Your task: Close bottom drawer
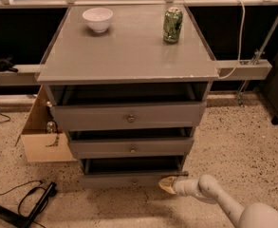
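The bottom drawer (129, 178) is the lowest of three in the grey cabinet. It stands a little way out, with a narrow strip of its inside showing, and has a small round knob (134, 181). My gripper (168, 184) is low at the right end of the drawer's front, its tan tip touching or almost touching it. My white arm (214, 194) reaches in from the bottom right. The middle drawer (131, 147) and the top drawer (129, 116) above also stand slightly out.
A white bowl (97, 19) and a green can (172, 25) stand on the cabinet top (124, 51). An open cardboard box (41, 134) sits on the floor to the left. Black cables (32, 201) lie at the bottom left. A grey rail (243, 69) runs behind.
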Robot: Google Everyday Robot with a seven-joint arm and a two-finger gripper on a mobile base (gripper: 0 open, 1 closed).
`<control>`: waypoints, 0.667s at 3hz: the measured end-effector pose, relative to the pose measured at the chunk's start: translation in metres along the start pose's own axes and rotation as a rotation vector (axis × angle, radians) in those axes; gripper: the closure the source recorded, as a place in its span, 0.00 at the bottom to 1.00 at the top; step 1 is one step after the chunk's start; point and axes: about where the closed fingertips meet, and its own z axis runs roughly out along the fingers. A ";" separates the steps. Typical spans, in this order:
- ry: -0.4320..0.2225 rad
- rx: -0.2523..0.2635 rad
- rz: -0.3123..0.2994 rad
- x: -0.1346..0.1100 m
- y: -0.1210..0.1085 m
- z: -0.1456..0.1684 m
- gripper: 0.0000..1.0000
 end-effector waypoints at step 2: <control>0.000 0.000 0.000 0.000 0.000 0.000 0.40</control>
